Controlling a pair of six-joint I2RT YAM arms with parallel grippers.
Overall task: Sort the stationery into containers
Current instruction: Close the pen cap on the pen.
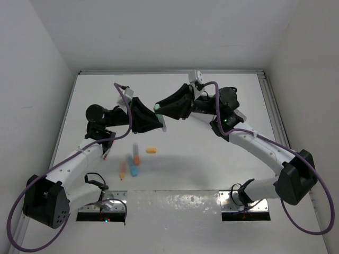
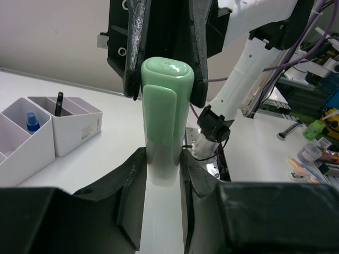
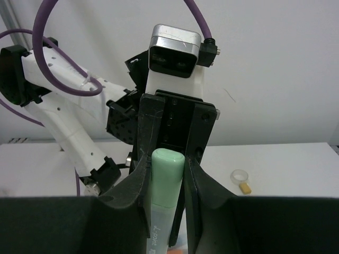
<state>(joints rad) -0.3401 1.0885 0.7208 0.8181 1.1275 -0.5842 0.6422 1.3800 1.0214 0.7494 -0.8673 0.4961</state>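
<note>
A green-capped marker hangs in the air over the middle of the table, held from both sides. My left gripper is shut on its pale body, while my right gripper is shut on its green end. The two grippers meet nose to nose. In the left wrist view the white containers stand at the left, with a blue-capped bottle and a black handle inside. Loose on the table lie an orange marker, a blue marker, a thin pen and an orange eraser.
A clear ring and a small yellow eraser lie on the table in the right wrist view. White walls close the table in at the back and both sides. The containers show only in part in the top view, beneath my right arm.
</note>
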